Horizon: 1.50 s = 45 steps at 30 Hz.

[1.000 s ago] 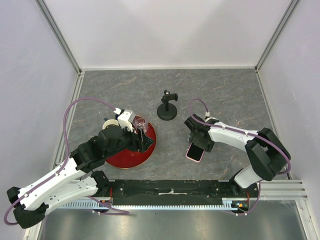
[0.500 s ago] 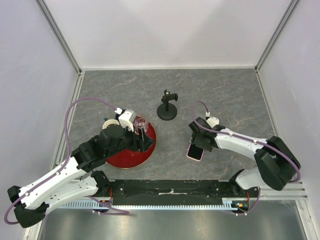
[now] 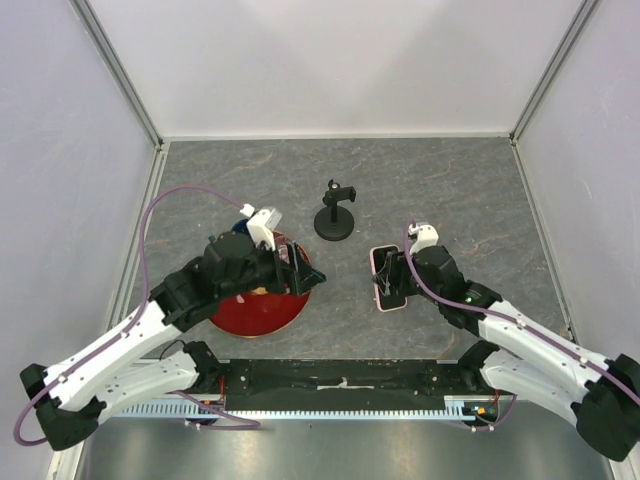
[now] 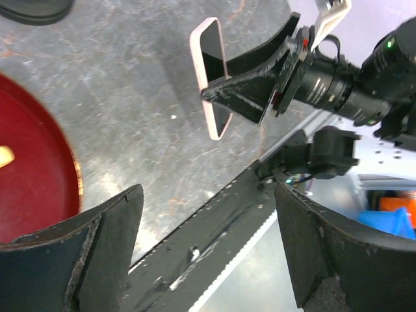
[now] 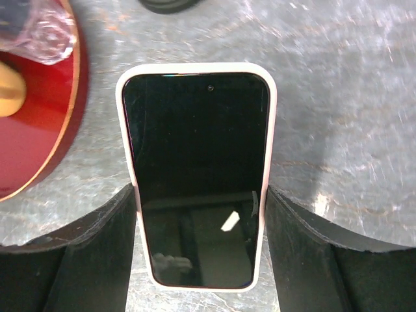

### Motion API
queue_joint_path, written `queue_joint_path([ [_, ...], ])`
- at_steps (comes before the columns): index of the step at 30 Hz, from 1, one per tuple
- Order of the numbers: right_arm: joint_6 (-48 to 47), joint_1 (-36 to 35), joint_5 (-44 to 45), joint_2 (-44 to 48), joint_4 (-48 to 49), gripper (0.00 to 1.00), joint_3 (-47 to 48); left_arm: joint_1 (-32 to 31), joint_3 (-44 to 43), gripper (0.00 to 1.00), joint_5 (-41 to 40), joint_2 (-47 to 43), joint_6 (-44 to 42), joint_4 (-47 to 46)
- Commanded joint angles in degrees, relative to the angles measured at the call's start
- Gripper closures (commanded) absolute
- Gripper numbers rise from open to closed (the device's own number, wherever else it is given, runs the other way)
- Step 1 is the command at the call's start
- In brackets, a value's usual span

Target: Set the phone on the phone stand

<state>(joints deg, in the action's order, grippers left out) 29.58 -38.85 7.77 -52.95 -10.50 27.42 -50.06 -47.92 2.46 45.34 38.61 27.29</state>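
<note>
Right of centre: right fingers [image 5: 305, 260] are pinching the phone [image 5: 198, 175] by its long edges.
Left fingers [image 4: 97, 253]: hanging spread by the red tray [image 4: 32, 175].

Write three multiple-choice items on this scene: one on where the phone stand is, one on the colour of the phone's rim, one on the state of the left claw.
1. Where is the phone stand?
A. Lying on its side by the arm bases
B. Upright on the table, farther back than the phone
C. Against the right wall

2. The phone's rim is:
A. green
B. pink
C. blue

3. The left claw is:
A. open and empty
B. shut on the phone
C. shut on the stand

Answers: 1 B, the top view shows it standing behind the phone; 2 B, a pale pink edge frames the black screen; 3 A, its jaws stand wide apart with nothing between.
</note>
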Motion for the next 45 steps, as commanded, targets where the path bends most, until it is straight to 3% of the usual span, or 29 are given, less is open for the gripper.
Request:
queue_joint_path([
  [1, -10.76, -1.75, -6.97, 5.74, 7.51, 1.00, 3.87, 4.26, -5.77, 0.11, 13.58, 6.41, 6.56, -5.93],
  [4, -12.44, -2.81, -10.49, 8.12, 7.87, 1.00, 5.01, 5.50, -9.20, 0.12, 19.41, 12.74, 6.92, -7.86],
  [13, -15.00, -4.65, -17.53, 9.79, 5.41, 1.00, 8.97, 5.50, -17.29, 0.17, 21.97, 29.44, 1.29, -7.68],
  [16, -14.91, -5.18, -17.70, 11.28, 4.97, 1.00, 8.97, 5.50, -17.29, 0.26, 22.32, 31.03, 1.64, -10.66],
  [26, -15.52, -5.71, -17.79, 12.61, 3.74, 1.00, 9.50, 4.28, -16.95, 0.42, 29.97, 36.48, 4.98, -17.70],
  [28, -15.52, -5.80, -17.44, 12.69, 3.65, 1.00, 9.58, 4.01, -16.24, 0.50, 31.29, 36.75, 5.25, -18.76],
  [32, -15.61, -5.80, -17.61, 12.26, 2.42, 1.00, 10.46, 4.01, -15.27, 0.79, 33.49, 35.87, 4.38, -19.90],
  [33, -15.61, -5.88, -18.14, 11.99, 1.55, 0.95, 10.72, 4.01, -15.19, 0.91, 33.40, 34.82, 3.76, -19.82],
  [34, -15.52, -5.80, -18.49, 11.64, 1.28, 0.84, 10.90, 4.10, -14.84, 0.95, 33.31, 34.12, 2.97, -19.64],
  [35, -15.17, -5.80, -19.19, 11.20, 1.01, 0.56, 10.90, 4.10, -14.57, 0.98, 33.05, 33.33, 0.96, -19.47],
  [37, -13.24, -5.80, -21.74, 10.24, 0.92, 0.26, 10.47, 4.27, -14.39, 0.98, 32.70, 31.04, -1.51, -17.81],
  [40, -11.39, -5.88, -26.65, 8.22, 0.22, 0.11, 9.94, 5.15, -13.96, 0.98, 34.80, 27.89, -6.43, -14.82],
  [45, -10.16, -5.88, -33.95, 4.70, -0.57, 0.02, 9.23, 6.29, -11.41, 0.98, 37.79, 21.47, -13.46, -12.00],
])
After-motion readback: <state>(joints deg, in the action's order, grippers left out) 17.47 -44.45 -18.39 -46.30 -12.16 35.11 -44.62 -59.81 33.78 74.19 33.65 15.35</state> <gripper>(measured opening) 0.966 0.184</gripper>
